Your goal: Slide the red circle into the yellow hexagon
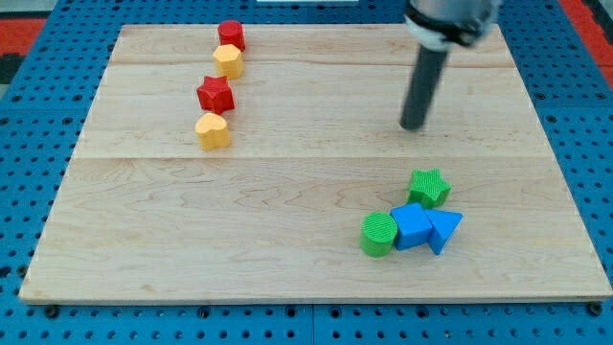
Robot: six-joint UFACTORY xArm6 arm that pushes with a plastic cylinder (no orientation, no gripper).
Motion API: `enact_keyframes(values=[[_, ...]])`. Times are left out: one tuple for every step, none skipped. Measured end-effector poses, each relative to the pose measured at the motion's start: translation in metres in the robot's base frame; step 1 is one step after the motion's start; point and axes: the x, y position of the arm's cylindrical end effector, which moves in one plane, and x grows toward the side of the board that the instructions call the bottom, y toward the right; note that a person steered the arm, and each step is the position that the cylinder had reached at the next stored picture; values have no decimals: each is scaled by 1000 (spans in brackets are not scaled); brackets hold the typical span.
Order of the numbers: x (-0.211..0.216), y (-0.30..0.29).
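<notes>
- Eight blocks lie on the wooden board (287,240), four at the far left and four at the near right; the board's near corners run close to the picture's lower edge.
- Far left, a loose line runs from far to near: red circle (231,35) at the far edge, touching the yellow hexagon (228,61) just nearer; then a red star (215,94); then a yellow block (213,130), perhaps heart-shaped, though its outline is hard to read.
- Right of centre, my tip (414,126) rests on bare wood, well apart from the red circle and the yellow hexagon, and somewhat beyond the near-right cluster; it is a plain rod with nothing to open or close, and it touches no block; the arm above it is cut off by the picture's top.
- Near right: green cylinder (377,235) touching a blue cube (412,227); a blue triangle (442,230) pressed against the cube's right side, partly hidden by it; a green star (428,187) just beyond them.
</notes>
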Motion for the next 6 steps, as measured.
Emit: enact_keyframes(values=[[-97,-39],[-164,-76],[-164,-124],[-164,-155],[-165,-180],[-164,-222]])
